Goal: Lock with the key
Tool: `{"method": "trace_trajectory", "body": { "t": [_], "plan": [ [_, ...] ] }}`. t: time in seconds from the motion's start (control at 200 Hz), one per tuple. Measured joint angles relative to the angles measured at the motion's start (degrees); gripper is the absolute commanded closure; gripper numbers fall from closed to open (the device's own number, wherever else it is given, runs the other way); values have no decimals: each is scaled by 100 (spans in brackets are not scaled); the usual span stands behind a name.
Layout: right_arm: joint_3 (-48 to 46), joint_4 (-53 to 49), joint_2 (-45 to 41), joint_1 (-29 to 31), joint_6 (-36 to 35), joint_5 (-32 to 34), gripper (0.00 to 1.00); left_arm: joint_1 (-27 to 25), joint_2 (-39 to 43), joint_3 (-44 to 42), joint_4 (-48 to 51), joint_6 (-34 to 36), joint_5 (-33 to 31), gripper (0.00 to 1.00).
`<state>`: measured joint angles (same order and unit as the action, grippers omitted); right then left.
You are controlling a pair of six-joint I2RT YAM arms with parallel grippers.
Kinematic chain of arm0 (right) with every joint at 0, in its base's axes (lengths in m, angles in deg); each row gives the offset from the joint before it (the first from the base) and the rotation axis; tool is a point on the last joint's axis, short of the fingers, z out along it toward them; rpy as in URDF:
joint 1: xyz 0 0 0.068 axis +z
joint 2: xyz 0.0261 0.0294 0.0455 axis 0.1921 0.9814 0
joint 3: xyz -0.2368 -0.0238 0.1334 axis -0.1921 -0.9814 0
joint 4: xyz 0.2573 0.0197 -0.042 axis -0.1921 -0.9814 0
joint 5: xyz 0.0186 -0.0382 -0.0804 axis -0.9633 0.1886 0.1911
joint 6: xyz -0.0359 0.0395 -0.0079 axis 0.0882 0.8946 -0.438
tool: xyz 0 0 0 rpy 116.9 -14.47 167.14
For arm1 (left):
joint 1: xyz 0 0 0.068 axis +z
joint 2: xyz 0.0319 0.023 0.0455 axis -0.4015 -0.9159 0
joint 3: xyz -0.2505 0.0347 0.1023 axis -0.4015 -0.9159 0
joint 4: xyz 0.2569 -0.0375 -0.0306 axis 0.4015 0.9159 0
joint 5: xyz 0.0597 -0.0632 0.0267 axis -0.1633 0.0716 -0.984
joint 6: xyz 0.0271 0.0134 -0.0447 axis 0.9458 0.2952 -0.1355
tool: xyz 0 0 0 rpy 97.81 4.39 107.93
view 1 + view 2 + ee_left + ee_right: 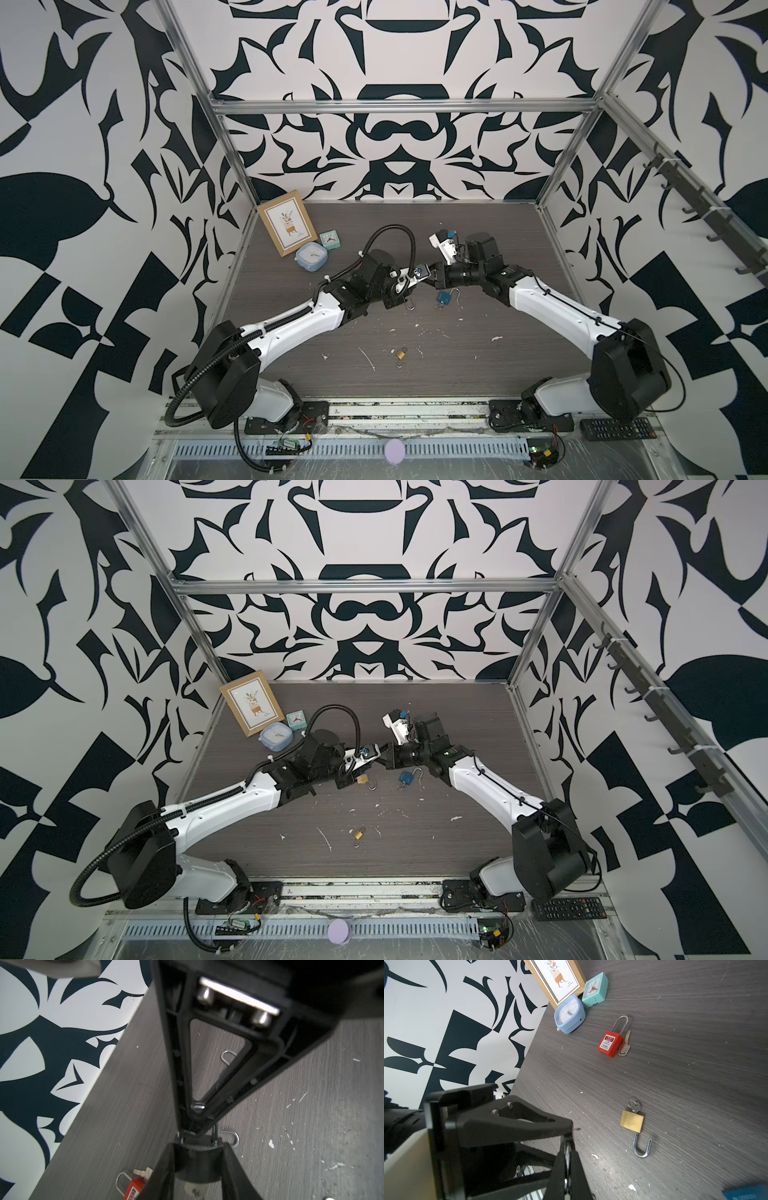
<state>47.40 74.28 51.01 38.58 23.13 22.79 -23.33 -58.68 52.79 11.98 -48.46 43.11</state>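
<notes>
A dark padlock is held off the table, and my left gripper is shut on its body. Two silver shackle legs rise from it toward my right gripper, which meets it tip to tip. My right gripper is shut on a thin silver piece that looks like the shackle's top. A pale key head shows at the lock's opposite end. In both top views the left gripper and right gripper touch above the table's middle.
On the table lie a red padlock with a loose key, an open brass padlock, an open blue padlock and a small brass padlock. Two clocks and a picture frame stand back left.
</notes>
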Motion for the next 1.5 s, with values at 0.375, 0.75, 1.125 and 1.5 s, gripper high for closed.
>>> {"method": "trace_trajectory", "body": {
  "t": [0.375,0.75,1.125,1.5],
  "plan": [
    [-7,328,260,4,52,26,100,28,-142,11,-131,-210,-168,100],
    [-7,748,420,50,142,63,100,162,-144,42,-127,-509,-151,100],
    [332,140,407,79,-94,286,100,173,-107,-260,-654,-752,-136,100],
    [1099,-756,317,31,-341,177,52,9,326,-1126,-1720,-1528,-85,100]
  ]
}}
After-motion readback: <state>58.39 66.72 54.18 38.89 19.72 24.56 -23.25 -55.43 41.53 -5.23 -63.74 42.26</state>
